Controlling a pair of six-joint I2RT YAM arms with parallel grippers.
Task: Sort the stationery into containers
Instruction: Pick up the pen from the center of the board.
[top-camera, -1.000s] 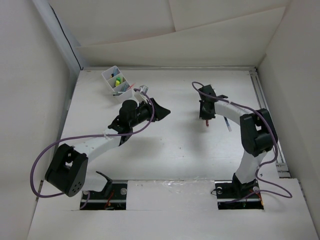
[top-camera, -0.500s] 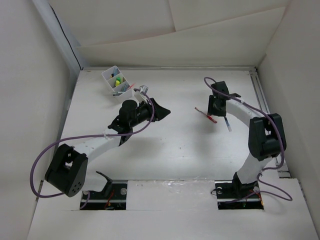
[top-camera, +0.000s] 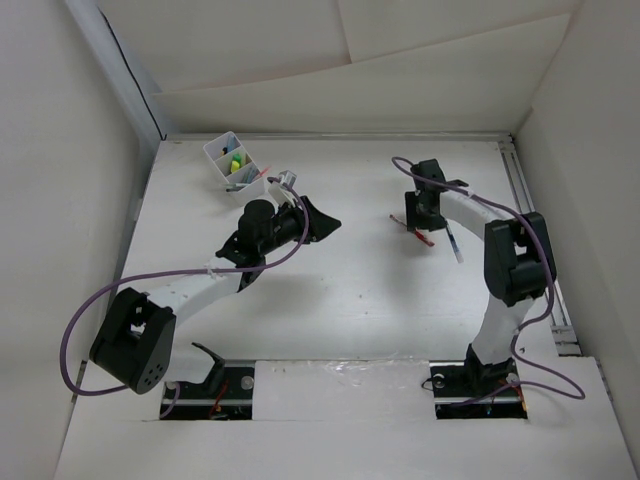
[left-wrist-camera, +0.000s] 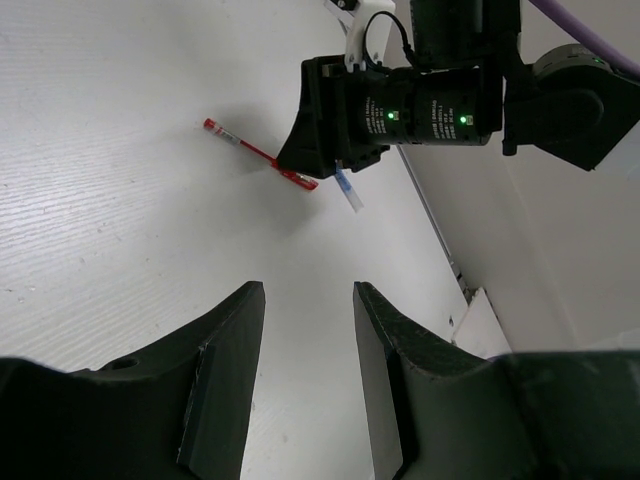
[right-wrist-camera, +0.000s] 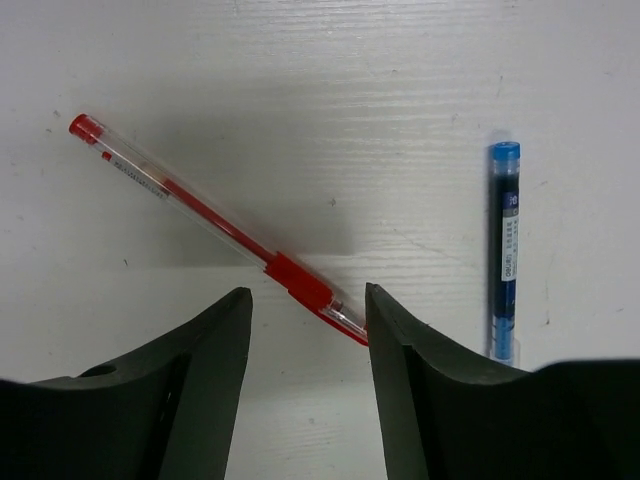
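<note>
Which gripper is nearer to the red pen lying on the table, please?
Right. The right gripper is directly over the red pen, jaws open; the left gripper is far off to its left.

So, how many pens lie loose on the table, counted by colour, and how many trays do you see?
Red pen: 1
Blue pen: 1
White tray: 1
Total: 3. This leaves out the contents of the tray, which are too small to count.

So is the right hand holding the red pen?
No, the red pen lies flat on the table and the right hand is open over it.
</note>
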